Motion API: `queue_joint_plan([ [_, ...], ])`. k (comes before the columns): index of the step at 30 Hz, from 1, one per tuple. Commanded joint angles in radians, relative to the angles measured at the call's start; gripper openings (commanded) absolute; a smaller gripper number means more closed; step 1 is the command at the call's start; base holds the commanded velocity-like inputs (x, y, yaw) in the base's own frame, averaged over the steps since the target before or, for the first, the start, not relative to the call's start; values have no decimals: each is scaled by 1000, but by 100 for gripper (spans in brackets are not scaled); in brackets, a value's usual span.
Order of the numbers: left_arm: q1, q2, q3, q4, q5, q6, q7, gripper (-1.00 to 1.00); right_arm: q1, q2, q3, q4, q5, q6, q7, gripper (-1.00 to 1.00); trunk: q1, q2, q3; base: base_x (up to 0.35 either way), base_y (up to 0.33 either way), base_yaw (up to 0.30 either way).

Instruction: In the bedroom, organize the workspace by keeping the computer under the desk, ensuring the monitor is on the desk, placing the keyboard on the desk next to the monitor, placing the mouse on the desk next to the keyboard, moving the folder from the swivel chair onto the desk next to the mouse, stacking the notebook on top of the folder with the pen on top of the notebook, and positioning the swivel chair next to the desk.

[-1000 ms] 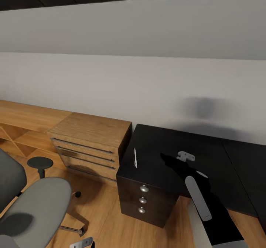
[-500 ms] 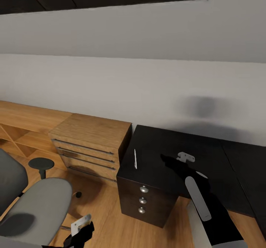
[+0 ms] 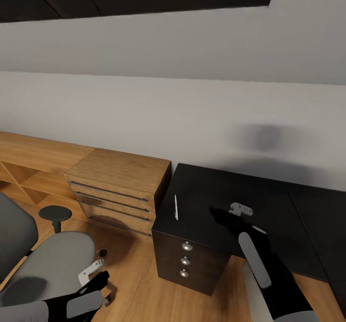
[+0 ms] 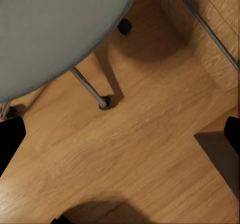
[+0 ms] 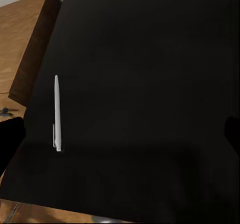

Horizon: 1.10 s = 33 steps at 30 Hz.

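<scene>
One thin white plastic pen (image 3: 176, 207) lies flat on the black desk (image 3: 269, 202), near its edge. Right gripper (image 3: 239, 210) hovers near it, jaws apart, empty. Pen looks light, stiff, slippery; I would pinch its middle, across the barrel.

**A home study corner, rendered in simulation**

A domestic work area was shown. A black surface (image 3: 250, 192) with a three-knob drawer unit (image 3: 186, 259) was set against a plain white wall (image 3: 168, 106), beside a low wooden dresser (image 3: 117, 183) and wooden shelving (image 3: 24, 168). A grey swivel chair (image 3: 50, 264) was seen on warm wood flooring (image 4: 140, 149), and a white pen (image 5: 56, 113) lay on the surface.
</scene>
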Motion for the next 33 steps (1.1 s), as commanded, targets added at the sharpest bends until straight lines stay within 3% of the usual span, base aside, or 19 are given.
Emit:
queue_joint_plan([
  [1, -2, 3, 6, -1, -6, 2, -1, 100, -1, -1, 3, 11, 0, 2, -13, 100, -4, 6, 2, 0, 0, 0],
  [5, -2, 4, 34, 2, -58, 17, -21, 100, -4, 2, 5, 47, 66, 3, -35, 100, -19, 34, 14, 0, 0, 0],
  [9, -2, -5, 45, 1, -117, 18, -26, 100, -9, 13, 16, 89, 165, 4, -77, 100, -34, 62, 27, 0, 0, 0],
  [10, -2, -9, 49, 1, -144, 12, -27, 100, -19, 34, 27, 128, 218, 4, -107, 100, -38, 69, 30, 0, 0, 0],
  [13, -2, -10, 58, -1, -179, 7, -27, 100, -60, 79, 38, 202, 288, 6, -153, 100, -50, 90, 39, 0, 0, 0],
  [17, -3, -11, 93, -2, -207, 26, -27, 100, -158, 123, 46, 319, 343, 10, -189, 100, -65, 118, 52, 0, 0, 0],
  [18, -11, -12, 115, -2, -214, 66, -27, 100, -208, 136, 48, 387, 356, 11, -198, 100, -69, 125, 55, 0, 0, 0],
  [23, -55, -14, 180, -1, -222, 264, -26, 100, -319, 151, 50, 560, 370, 11, -209, 100, -88, 160, 71, 0, 0, 0],
  [28, -78, -16, 279, 6, -225, 456, -28, 100, -403, 156, 51, 666, 371, 9, -209, 100, -107, 195, 86, 0, 0, 0],
  [33, -84, -17, 314, 7, -230, 515, -31, 100, -426, 158, 48, 698, 363, 3, -192, 100, -126, 230, 102, 0, 0, 0],
])
